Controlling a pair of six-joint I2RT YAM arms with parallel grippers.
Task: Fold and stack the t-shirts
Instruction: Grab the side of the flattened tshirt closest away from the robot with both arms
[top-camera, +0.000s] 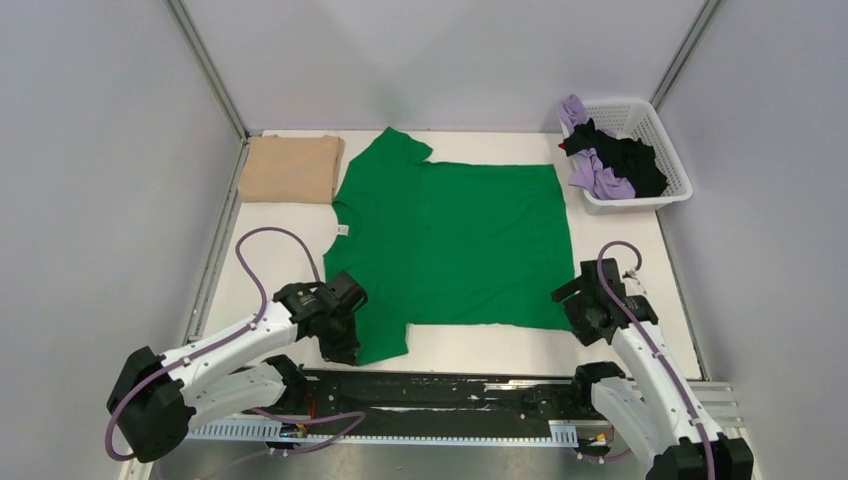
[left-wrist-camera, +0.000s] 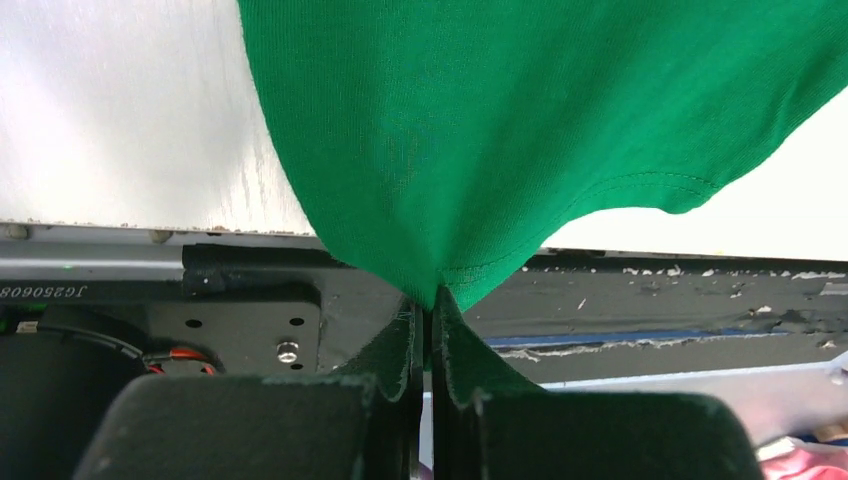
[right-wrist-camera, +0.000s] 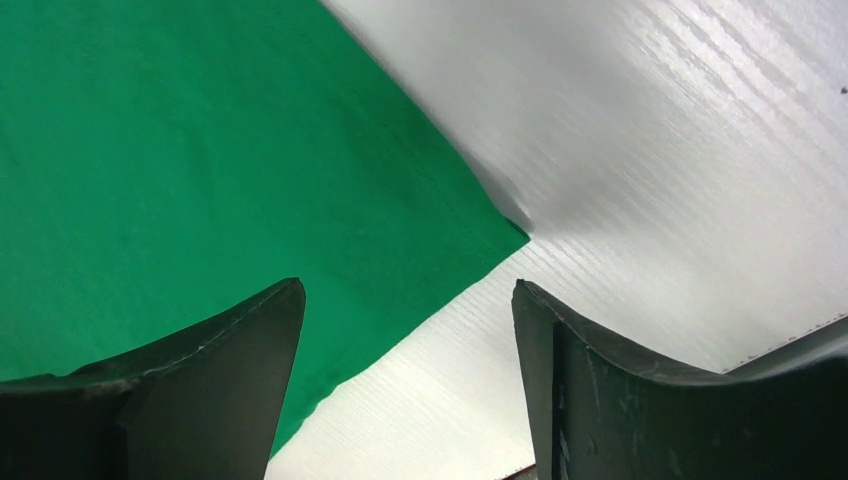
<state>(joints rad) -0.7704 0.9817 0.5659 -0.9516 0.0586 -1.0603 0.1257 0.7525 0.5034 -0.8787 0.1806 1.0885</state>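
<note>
The bright green t-shirt (top-camera: 450, 240) lies spread flat on the white table (top-camera: 480, 345), collar to the left with a small white label (top-camera: 342, 229). My left gripper (top-camera: 340, 347) is shut on the hem of its near sleeve (left-wrist-camera: 440, 200) and lifts the cloth a little. My right gripper (top-camera: 581, 322) is open and empty just above the shirt's near right corner (right-wrist-camera: 250, 200), its fingers (right-wrist-camera: 230, 380) astride the hem edge. A folded tan t-shirt (top-camera: 291, 168) lies at the far left. Lilac (top-camera: 600, 178) and black (top-camera: 632, 160) t-shirts lie bunched in the basket.
A white lattice basket (top-camera: 660, 135) stands at the far right corner. Grey walls close in the table on three sides. A black rail with cables (top-camera: 440, 395) runs along the near edge between the arm bases.
</note>
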